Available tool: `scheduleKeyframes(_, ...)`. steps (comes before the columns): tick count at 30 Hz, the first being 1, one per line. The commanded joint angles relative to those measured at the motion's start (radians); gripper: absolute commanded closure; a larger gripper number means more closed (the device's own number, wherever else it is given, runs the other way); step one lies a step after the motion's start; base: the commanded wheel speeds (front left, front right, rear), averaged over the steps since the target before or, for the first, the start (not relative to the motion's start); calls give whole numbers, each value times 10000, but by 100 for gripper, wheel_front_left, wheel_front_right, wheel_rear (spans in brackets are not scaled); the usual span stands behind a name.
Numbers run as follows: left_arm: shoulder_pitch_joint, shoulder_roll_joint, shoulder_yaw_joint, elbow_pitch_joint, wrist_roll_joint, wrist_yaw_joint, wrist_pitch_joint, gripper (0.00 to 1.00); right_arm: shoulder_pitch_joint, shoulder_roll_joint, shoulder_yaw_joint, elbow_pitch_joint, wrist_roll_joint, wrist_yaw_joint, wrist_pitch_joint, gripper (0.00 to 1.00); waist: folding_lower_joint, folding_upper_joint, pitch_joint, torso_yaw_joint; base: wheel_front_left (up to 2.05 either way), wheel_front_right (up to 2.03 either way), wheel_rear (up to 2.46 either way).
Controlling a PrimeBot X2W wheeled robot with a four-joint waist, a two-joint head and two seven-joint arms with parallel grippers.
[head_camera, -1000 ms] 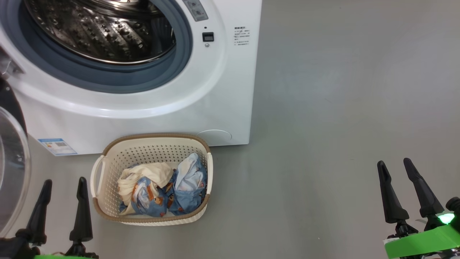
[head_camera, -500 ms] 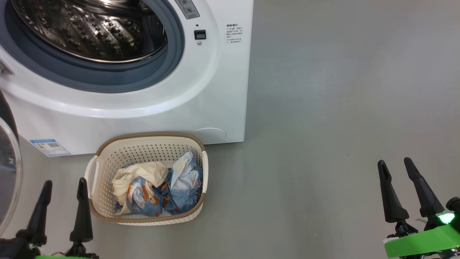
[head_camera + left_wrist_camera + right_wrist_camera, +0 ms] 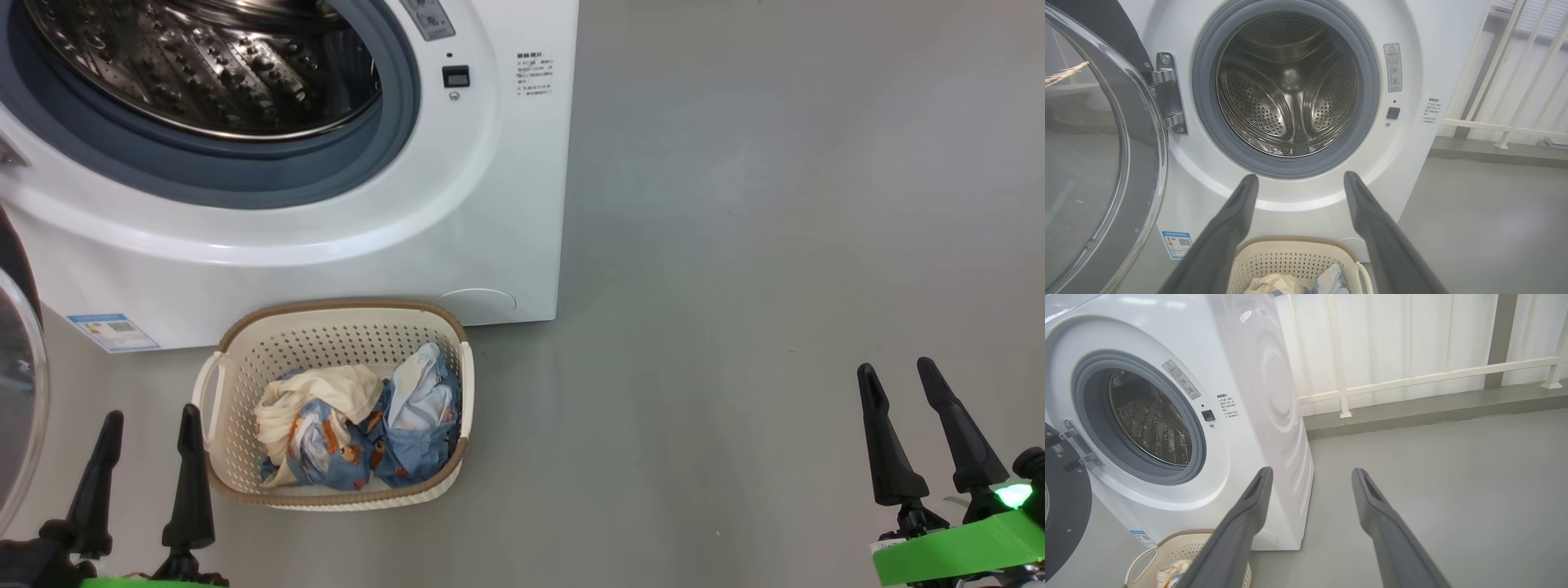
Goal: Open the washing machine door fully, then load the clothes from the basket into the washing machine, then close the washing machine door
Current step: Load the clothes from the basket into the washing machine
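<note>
Blue bear-print clothes (image 3: pixel 359 445), cream basket (image 3: pixel 245 384)

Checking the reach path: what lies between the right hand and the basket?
Bare grey floor lies between the right hand and the basket, as the head view shows.

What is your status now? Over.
Left gripper and right gripper open, empty. Door open; clothes in basket before washer. Nothing seen between basket and drum.
</note>
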Motion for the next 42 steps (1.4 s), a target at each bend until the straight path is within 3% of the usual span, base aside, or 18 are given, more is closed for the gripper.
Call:
scheduleKeyframes(1,-433,242,317,-160,-39,-11,-63,0,-181,-195,201,-236,-129,56,-120,0,0,0,9,4,66,-88,22)
scheduleKeyframes(25,-676,427,234,10,-24,-17,-63,0,-239,-203,213,-239,-98,56,-120,0,0,0,5,76,73,-103,30)
scheduleKeyframes(42,-909,280,-315,1054,-227,-18,272,0,-432,-143,349,-306,-154,56,-120,0,0,0,401,48,6,-6,0)
